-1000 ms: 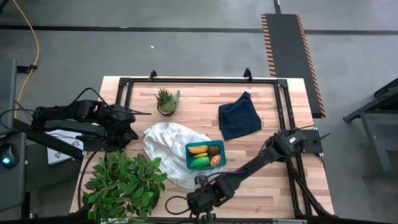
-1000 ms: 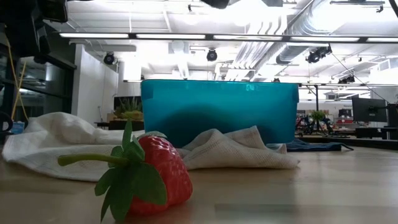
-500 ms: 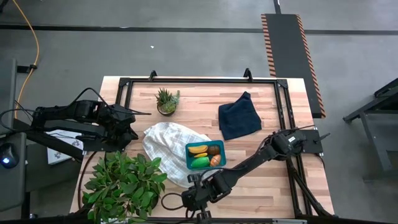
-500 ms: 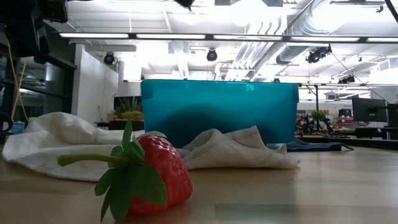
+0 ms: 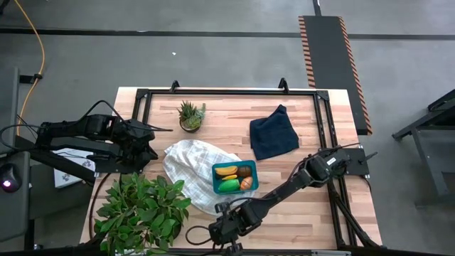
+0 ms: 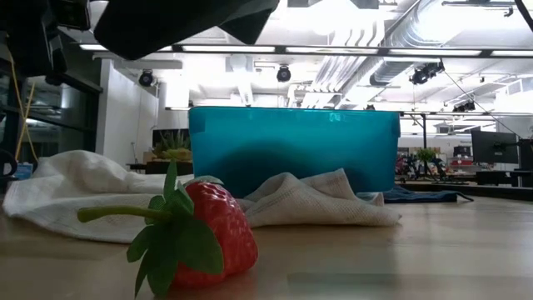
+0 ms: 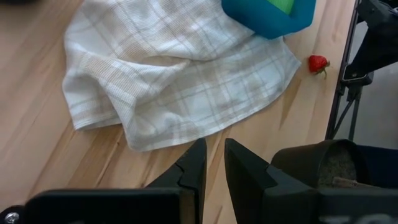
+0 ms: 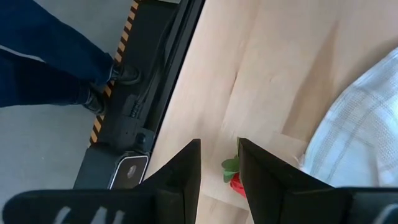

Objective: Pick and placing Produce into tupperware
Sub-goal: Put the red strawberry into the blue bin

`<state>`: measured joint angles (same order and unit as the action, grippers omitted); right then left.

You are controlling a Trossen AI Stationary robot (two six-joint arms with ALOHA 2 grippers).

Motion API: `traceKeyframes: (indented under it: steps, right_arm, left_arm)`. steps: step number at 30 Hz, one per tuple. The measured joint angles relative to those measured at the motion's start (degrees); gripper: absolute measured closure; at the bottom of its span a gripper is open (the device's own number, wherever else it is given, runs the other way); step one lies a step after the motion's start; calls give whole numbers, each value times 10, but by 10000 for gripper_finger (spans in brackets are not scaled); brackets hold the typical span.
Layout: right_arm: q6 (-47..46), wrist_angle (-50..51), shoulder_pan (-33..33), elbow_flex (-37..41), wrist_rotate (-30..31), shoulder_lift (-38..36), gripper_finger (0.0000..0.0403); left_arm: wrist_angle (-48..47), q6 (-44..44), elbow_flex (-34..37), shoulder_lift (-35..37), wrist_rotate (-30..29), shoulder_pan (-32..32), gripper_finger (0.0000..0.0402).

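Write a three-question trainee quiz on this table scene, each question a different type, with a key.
1. True or false: the strawberry already lies inside the teal tupperware.
2. Multiple choice: what does the tupperware rest on? A) navy cloth B) white checked towel C) bare wood
3. Fill in: the right gripper hovers with open fingers over the ____, while the left gripper waits shut beside the leafy plant.

Key: 1 false, it sits on the table in front of the box; 2 B; 3 strawberry.
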<state>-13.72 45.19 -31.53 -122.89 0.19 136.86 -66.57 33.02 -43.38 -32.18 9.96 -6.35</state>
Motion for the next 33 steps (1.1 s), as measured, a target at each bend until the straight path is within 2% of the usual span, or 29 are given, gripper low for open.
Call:
traceKeyframes:
  steps: [33]
  right_arm:
    - [7, 1, 8, 0, -11, 43, 304]
  left_arm:
    - [-1, -2, 0, 0, 1, 0, 355]
